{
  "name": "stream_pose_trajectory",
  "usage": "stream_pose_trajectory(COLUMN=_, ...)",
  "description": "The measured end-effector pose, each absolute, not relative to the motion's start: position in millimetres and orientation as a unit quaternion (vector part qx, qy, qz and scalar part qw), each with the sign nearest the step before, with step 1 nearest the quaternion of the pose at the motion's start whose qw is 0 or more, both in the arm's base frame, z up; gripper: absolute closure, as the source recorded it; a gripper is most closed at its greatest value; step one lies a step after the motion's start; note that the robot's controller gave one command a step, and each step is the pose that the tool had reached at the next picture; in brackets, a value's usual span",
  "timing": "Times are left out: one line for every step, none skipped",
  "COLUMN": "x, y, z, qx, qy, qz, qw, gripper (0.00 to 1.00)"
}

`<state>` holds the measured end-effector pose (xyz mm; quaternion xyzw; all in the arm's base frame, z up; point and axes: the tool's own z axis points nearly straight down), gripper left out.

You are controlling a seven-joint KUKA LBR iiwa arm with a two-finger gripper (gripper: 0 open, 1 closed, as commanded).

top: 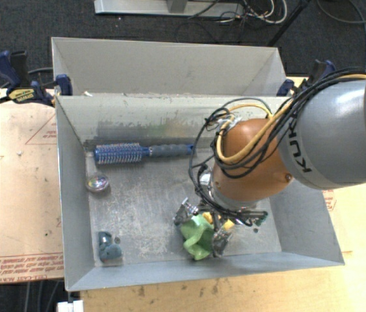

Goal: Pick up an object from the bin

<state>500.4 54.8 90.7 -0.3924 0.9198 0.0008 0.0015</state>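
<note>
1. a dark, rough-textured floor [20, 18] is seen along the top and left edges.
2. black and pale cables [261, 5] are strewn over it at the top.
3. a flat grey metal stand base [137, 6] is laid just beside the cables.
4. even lighting is noted; only soft shadows are cast.

The grey metal bin [150, 197] has a scuffed, flat floor with sloping walls on all sides; a blue hairbrush [134, 153] lies along the foot of the far wall, bristle head to the left and handle to the right; a small shiny roundish thing [97, 184] sits near the left wall; a blue-grey lump [109, 247] rests in the near left corner; a crumpled green thing [197, 238] (partly covered from above) lies close to the near wall, well apart from the rest.
</note>
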Motion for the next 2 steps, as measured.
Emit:
stream_pose_trajectory(x=501.3, y=55.3, z=92.9, qx=-0.393, qy=0.920, qz=0.000, qw=0.003, gripper=1.00)
stream_pose_trajectory(x=502.5, y=56.8, z=202.8, qx=-0.389, qy=0.921, qz=-0.001, qw=0.005, gripper=1.00)
